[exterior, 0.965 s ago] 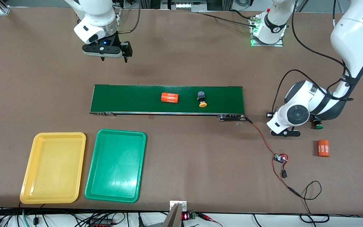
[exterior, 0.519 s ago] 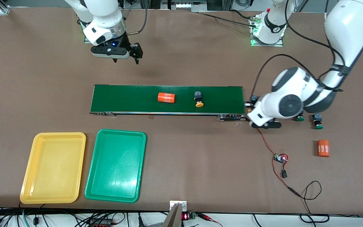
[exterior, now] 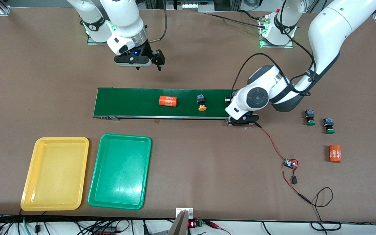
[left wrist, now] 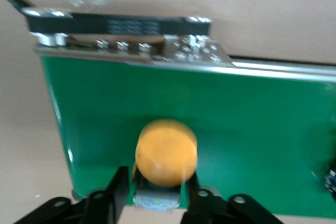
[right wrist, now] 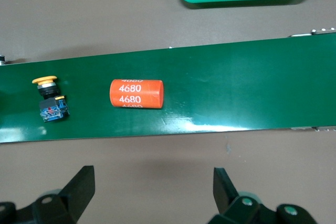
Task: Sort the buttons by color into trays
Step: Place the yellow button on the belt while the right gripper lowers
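Left arm hides its hand [exterior: 240, 119] at the belt [exterior: 142, 102].

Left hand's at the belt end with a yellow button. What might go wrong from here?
The yellow button at the left hand is right by the conveyor belt's edge, so it may tip off. The open right hand, over the table beside the belt, might go for the orange 4680 cylinder rather than the second yellow button lying next to it.
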